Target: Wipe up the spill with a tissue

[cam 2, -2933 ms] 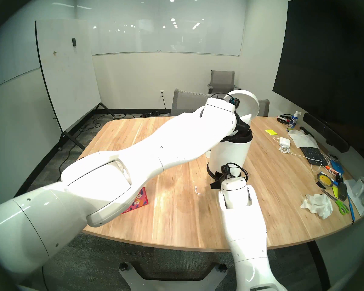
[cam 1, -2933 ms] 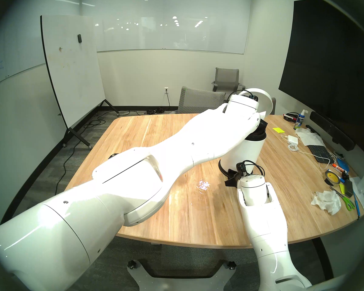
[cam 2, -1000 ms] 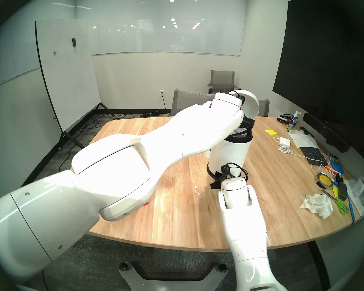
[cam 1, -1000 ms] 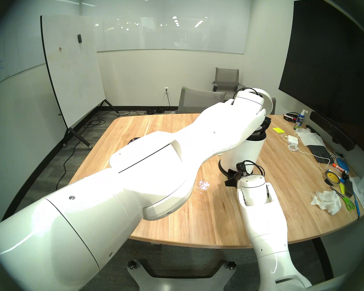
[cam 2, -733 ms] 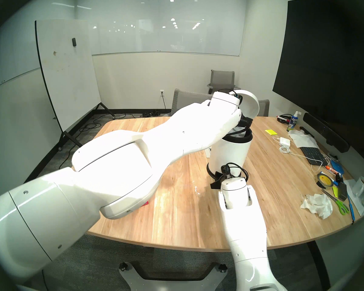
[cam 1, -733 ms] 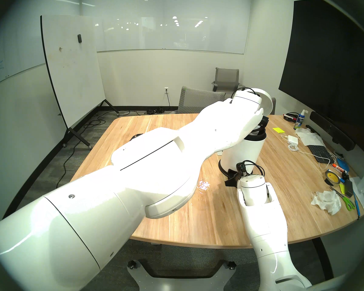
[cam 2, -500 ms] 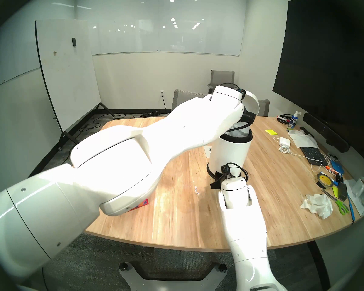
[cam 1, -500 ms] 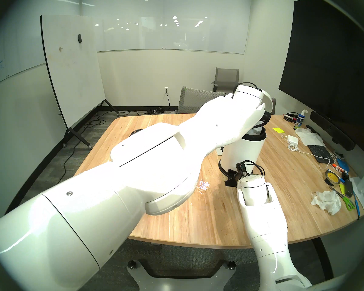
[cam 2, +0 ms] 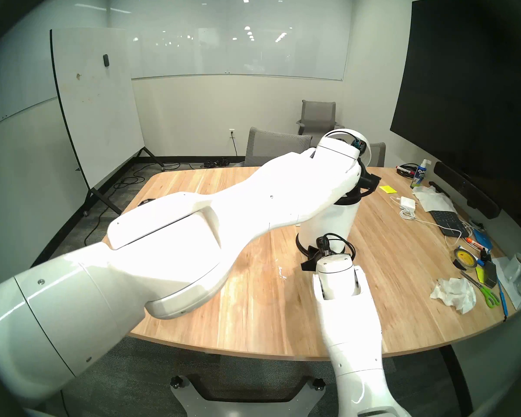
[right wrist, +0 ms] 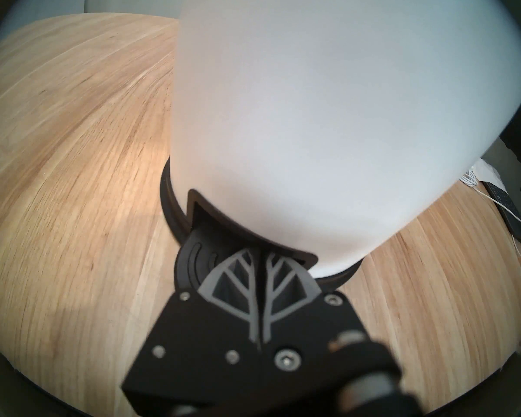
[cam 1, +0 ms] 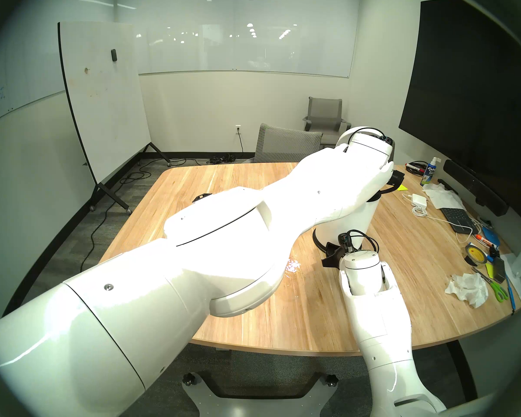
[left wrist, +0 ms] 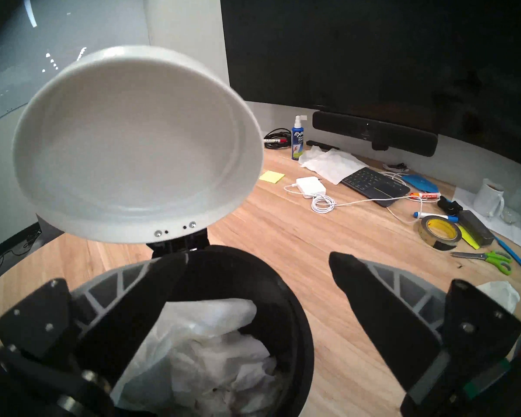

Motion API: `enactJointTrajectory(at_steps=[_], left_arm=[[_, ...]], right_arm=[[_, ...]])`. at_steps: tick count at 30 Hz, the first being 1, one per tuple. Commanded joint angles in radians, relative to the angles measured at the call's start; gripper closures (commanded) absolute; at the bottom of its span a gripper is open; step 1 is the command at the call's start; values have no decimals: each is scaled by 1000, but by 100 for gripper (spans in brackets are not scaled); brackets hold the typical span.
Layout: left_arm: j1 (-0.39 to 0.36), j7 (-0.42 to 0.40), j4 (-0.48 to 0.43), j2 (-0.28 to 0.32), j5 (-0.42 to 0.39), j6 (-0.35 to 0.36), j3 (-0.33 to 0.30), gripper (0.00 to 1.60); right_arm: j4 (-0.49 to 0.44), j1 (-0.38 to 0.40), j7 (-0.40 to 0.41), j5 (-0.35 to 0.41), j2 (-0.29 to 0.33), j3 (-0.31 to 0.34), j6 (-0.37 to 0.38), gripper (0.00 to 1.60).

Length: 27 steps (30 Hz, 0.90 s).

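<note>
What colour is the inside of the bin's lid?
Plain white lid, best seen in the left wrist view.

Item, as I see it from my station: one light wood table (cam 1: 223,178), rounded corners. Directly on it I count a white pedal bin (cam 1: 346,223) on a black base; a wet glinting patch of spill (cam 1: 292,264) near the middle; a crumpled white paper wad (cam 1: 466,288) by green scissors (cam 1: 498,291); a tape roll (left wrist: 439,231); a yellow sticky pad (left wrist: 272,177); a white charger (left wrist: 311,186) with coiled cable; a dark keyboard (left wrist: 373,184); a spray bottle (left wrist: 297,138); a white mug (left wrist: 491,201).
</note>
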Motion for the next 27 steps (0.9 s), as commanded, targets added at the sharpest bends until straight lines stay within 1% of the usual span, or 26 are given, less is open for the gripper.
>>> enactJointTrajectory(at_steps=[1, 10, 11, 16, 17, 24, 27], left_arm=[[-52, -3, 52, -6, -11, -20, -17, 0], [-78, -2, 63, -6, -19, -9, -25, 0], [-83, 13, 64, -6, -19, -8, -25, 0], [-89, 32, 57, -6, -29, 0, -37, 0], [-90, 47, 49, -6, -33, 9, -42, 0], [-72, 88, 33, -2, -42, 28, -48, 0], [-62, 116, 0, 5, -52, 52, -54, 0]], right_arm=[[54, -36, 12, 3, -6, -6, 21, 160], [53, -36, 12, 3, -6, -6, 21, 160], [54, -36, 12, 3, -6, -6, 21, 160], [54, -36, 12, 3, -6, -6, 21, 160], [54, -35, 12, 3, -6, -6, 21, 160], [56, -34, 13, 3, -6, -6, 23, 160], [56, -34, 13, 3, -6, -6, 22, 160]])
